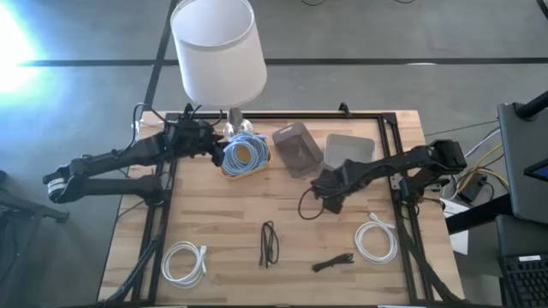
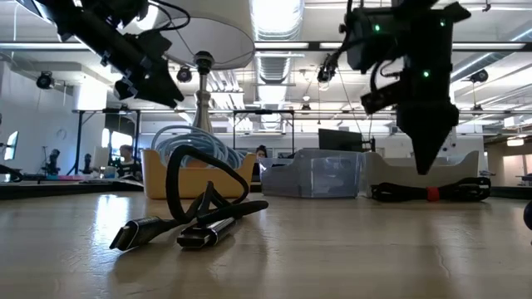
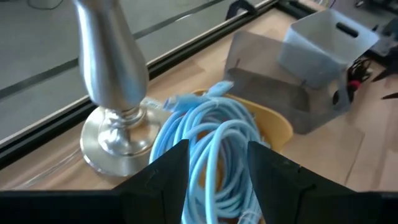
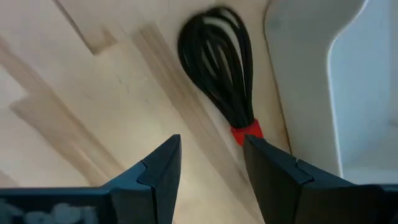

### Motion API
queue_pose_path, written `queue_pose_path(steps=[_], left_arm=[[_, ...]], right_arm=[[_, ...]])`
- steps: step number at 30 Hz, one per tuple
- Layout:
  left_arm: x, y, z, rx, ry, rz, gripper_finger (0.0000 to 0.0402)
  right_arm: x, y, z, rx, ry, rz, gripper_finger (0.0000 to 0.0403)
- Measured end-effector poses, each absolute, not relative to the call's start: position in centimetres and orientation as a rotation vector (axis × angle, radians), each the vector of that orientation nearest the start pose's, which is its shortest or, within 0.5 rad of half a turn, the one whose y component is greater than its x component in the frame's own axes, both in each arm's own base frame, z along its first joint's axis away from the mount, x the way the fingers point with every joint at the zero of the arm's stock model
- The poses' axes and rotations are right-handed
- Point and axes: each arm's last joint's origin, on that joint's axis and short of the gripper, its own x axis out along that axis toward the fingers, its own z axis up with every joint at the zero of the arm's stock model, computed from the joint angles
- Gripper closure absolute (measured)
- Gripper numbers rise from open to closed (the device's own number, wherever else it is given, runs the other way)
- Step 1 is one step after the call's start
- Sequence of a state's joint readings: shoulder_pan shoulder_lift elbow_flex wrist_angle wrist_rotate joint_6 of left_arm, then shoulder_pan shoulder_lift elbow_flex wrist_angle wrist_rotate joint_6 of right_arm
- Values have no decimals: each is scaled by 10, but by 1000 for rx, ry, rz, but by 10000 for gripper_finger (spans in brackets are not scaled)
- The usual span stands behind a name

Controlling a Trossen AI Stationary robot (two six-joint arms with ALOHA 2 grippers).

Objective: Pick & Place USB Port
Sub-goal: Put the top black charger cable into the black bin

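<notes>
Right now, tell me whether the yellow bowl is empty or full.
Full: a coil of light blue cable fills the yellow bowl beside the lamp base; the left hand hovers above.

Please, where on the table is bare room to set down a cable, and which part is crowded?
Bare wood lies between the white cable coil and the black cable, and on the left below the left gripper. The back is crowded: lamp, yellow bowl of blue cable, a clear bin and a whitish bin, and the right gripper over a black bundle.
</notes>
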State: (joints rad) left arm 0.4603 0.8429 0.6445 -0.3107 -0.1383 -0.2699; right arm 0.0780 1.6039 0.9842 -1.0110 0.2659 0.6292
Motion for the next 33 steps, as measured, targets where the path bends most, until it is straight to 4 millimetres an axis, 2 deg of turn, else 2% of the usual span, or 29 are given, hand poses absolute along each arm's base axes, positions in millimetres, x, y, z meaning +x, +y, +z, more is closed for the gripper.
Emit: queue_pose_path(steps=[5, 9, 13, 21, 25, 33], left_arm=[[162, 83, 266, -341, 409, 603, 236], [162, 83, 266, -341, 407, 599, 236], [162, 83, 266, -341, 407, 599, 237], [162, 83, 266, -340, 408, 599, 238], [162, 83, 266, -340, 408, 599, 239], [162, 83, 266, -339, 408, 600, 239]], right_arm=[[254, 11, 165, 221, 1464, -613, 232], [258, 8, 155, 194, 1382, -586, 232], [259, 3, 147, 174, 1304, -618, 232], [250, -1, 135, 156, 1292, -677, 239], [249, -1, 133, 151, 1293, -679, 269], [249, -1, 133, 145, 1287, -688, 355]])
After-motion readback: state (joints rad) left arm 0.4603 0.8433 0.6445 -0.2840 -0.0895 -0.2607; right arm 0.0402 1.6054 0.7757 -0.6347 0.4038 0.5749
